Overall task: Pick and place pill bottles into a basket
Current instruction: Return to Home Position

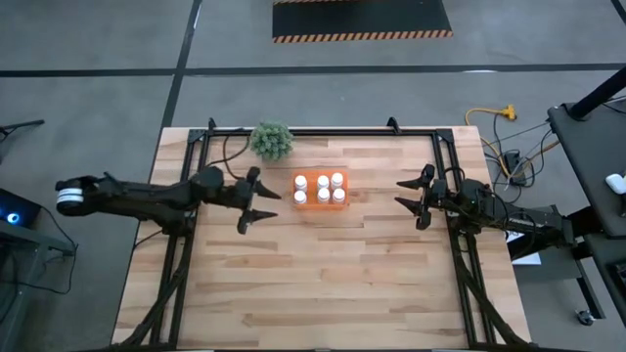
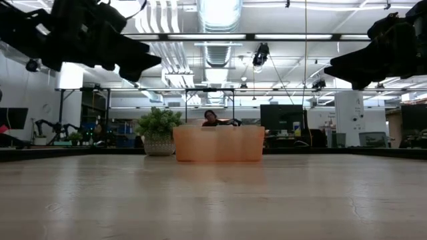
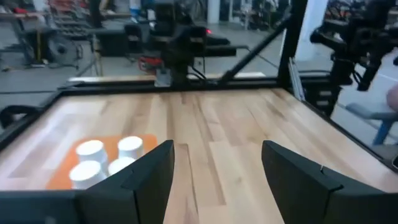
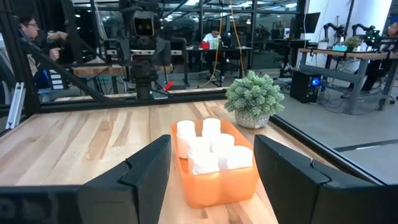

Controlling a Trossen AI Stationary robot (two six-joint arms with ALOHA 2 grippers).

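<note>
The orange basket point(image 1: 320, 202) stands on the table at centre far, holding several white pill bottles point(image 1: 322, 188) upright in two rows. It also shows in the right wrist view point(image 4: 219, 180) with the bottles point(image 4: 211, 151), and in the low view point(image 2: 219, 144). My left gripper point(image 1: 266, 207) is open and empty, raised above the table just left of the basket. My right gripper point(image 1: 408, 197) is open and empty, raised to the right of the basket. In the left wrist view the bottles point(image 3: 107, 158) show beside the left finger.
A small green potted plant point(image 1: 271, 140) stands near the far edge, left of the basket. A black frame point(image 1: 313, 131) runs along the far edge and down both sides of the table. Bare wood point(image 1: 323, 284) lies nearer than the basket.
</note>
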